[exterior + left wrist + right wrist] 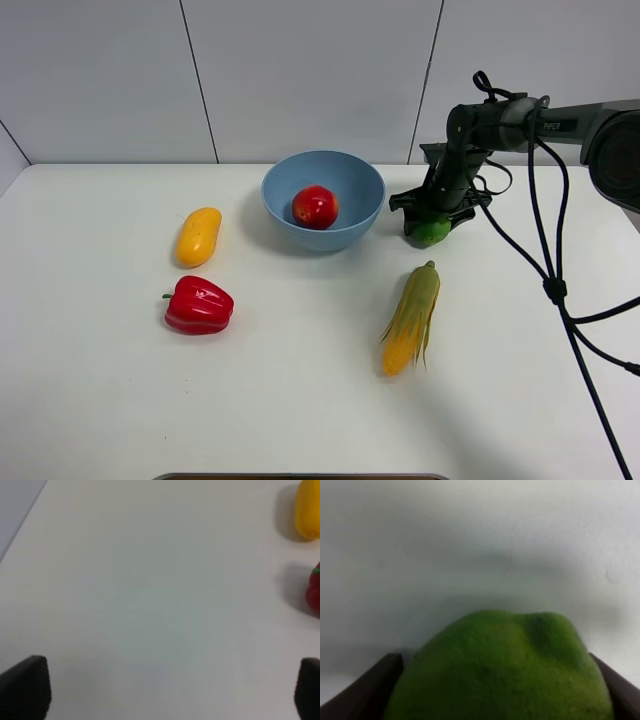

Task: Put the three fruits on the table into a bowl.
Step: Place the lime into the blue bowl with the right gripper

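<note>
The light-blue bowl (350,232) stands at the back middle of the white table (300,400), with the red-and-yellow apple (315,206) inside it. The yellow-orange mango (198,236) lies left of the bowl and also shows in the left wrist view (306,510). The green lime (430,233) sits just right of the bowl, between the fingers of my right gripper (432,222). In the right wrist view the lime (500,670) fills the gap of the right gripper (492,680), with both fingers against its sides. My left gripper (160,690) is open and empty over bare table.
A glossy red bell pepper (199,305) lies in front of the mango, and its edge shows in the left wrist view (315,587). A corn cob with green husk (412,318) lies in front of the lime. The right arm's cables (550,280) hang over the table's right side.
</note>
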You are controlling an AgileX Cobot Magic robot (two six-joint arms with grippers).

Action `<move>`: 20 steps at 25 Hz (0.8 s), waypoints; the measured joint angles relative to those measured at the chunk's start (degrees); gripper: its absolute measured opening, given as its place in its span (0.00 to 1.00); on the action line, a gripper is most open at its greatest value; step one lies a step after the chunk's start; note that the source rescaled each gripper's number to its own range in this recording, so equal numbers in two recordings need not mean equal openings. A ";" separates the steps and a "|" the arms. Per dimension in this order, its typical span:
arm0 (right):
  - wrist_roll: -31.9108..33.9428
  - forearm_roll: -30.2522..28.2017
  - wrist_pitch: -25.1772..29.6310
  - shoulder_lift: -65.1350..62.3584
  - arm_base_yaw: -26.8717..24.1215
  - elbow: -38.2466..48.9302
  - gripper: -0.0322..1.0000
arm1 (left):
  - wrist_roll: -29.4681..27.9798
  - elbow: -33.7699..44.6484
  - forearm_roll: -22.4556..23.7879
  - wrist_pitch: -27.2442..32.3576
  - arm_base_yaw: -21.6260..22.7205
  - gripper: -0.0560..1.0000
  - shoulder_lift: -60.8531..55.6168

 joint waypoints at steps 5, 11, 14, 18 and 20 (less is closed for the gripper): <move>0.00 0.00 0.70 -0.33 0.00 0.06 0.03 | 0.05 0.00 0.00 0.00 0.00 1.00 0.00; 0.00 -0.67 1.60 -4.42 0.00 0.18 0.03 | 0.00 0.00 0.00 0.00 0.00 1.00 0.00; 0.09 -1.80 1.65 -7.62 0.00 0.18 0.03 | 0.00 0.00 0.00 0.00 0.00 1.00 0.00; 0.55 -2.47 1.50 -11.93 0.00 0.18 0.03 | 0.00 0.00 0.00 0.00 0.00 1.00 0.00; 0.20 -2.24 0.84 -13.99 0.00 0.18 0.03 | 0.00 0.00 0.00 0.00 0.00 1.00 0.00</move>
